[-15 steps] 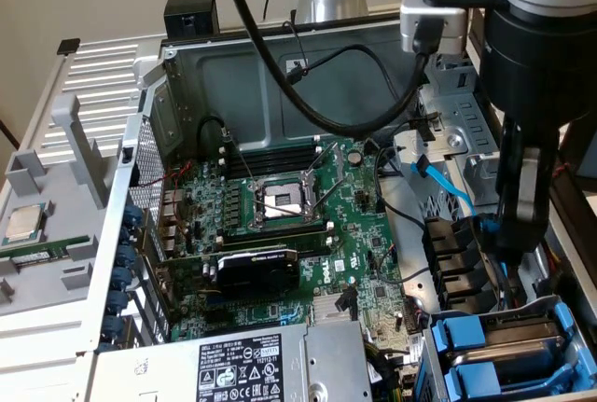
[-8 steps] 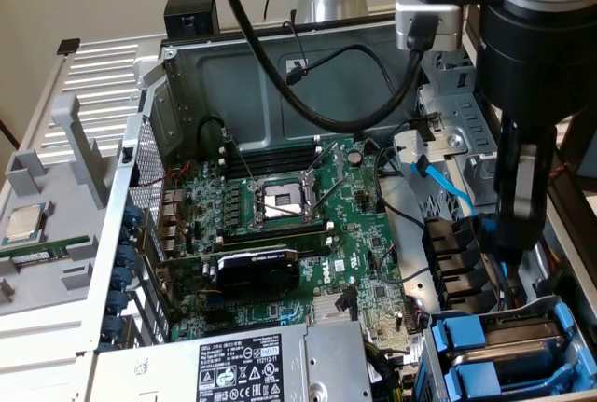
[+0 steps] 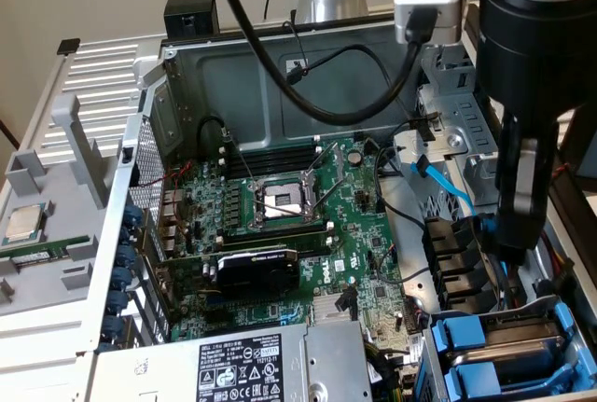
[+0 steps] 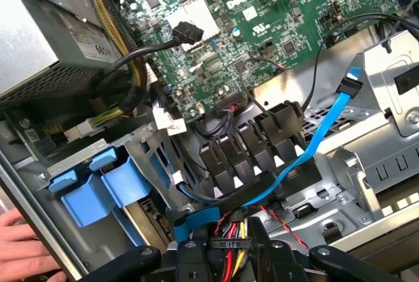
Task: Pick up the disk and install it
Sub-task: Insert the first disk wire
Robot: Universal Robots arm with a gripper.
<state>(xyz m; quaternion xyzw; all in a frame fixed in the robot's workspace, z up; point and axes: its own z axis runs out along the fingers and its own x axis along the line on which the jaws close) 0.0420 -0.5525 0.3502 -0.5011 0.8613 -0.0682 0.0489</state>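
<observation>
Two blue carrier fronts sit side by side in the drive cage at the case's lower corner, on the exterior view's right. Grey metal of the disk shows between the blue parts, and the rest is hidden in the cage. The wrist view shows the same blue carrier tabs. My gripper hangs just behind the cage, over the cable bundle. In the wrist view my gripper is shut on a black power connector with red, yellow and black wires. A blue data cable loops right beside it.
The green motherboard with an open processor socket fills the case's middle. The grey power supply lies at the front. A loose processor chip rests outside, on the exterior view's left. A person's hand holds the case edge by the carriers.
</observation>
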